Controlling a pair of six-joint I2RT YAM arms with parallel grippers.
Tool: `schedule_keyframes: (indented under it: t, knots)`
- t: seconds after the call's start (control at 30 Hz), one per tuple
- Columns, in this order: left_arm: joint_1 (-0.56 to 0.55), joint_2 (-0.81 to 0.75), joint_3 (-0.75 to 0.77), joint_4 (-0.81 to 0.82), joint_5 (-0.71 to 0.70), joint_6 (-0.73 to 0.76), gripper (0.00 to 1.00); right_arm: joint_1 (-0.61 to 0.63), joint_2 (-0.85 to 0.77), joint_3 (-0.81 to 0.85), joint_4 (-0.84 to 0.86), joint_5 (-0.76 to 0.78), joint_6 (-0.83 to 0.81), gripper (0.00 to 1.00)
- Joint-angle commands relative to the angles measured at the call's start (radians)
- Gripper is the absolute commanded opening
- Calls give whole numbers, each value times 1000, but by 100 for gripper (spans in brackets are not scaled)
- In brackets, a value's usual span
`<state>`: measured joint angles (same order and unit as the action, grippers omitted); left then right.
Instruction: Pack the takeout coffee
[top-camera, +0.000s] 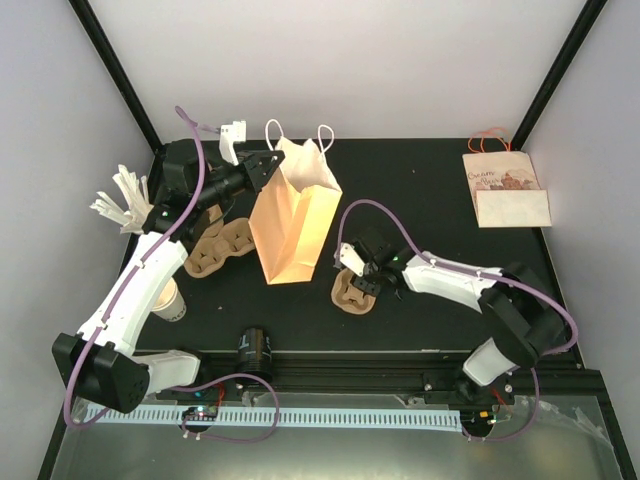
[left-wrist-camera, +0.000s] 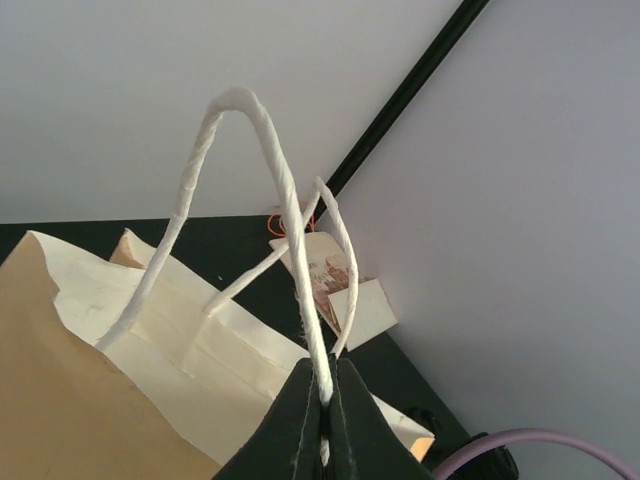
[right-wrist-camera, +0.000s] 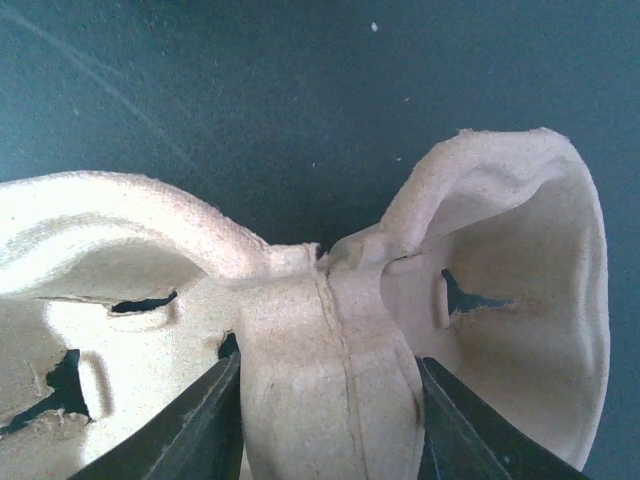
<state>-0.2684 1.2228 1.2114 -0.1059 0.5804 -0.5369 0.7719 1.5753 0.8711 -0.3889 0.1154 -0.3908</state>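
Since the pulp cup carrier (right-wrist-camera: 520, 290) looked light, stiff but easily crushed, I judged its central ridge the safest hold. The right gripper (right-wrist-camera: 328, 395) straddled that ridge, fingers against both flanks, though I couldn't tell if it clamped. The wells faced up and the long axis ran finger to finger. Farther off, the left gripper (left-wrist-camera: 322, 388) was clenched on a handle (left-wrist-camera: 270, 160) of the paper bag (top-camera: 295, 225).
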Motion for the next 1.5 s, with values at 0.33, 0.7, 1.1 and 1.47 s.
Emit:
schedule_keyframes:
  t: [0.33, 0.7, 1.1, 1.47]
  knots:
    - [10, -26, 9, -26, 86, 42, 2, 3, -444, -73, 33, -78, 148, 45]
    - [9, 8, 12, -126, 304, 111, 1, 4, -842, 15, -40, -199, 191, 42]
    - [-55, 46, 34, -259, 414, 260, 2, 4, -754, 378, -185, -349, 413, 43]
    - [-93, 50, 45, -314, 380, 338, 2, -38, -486, 566, -10, -622, 643, 38]
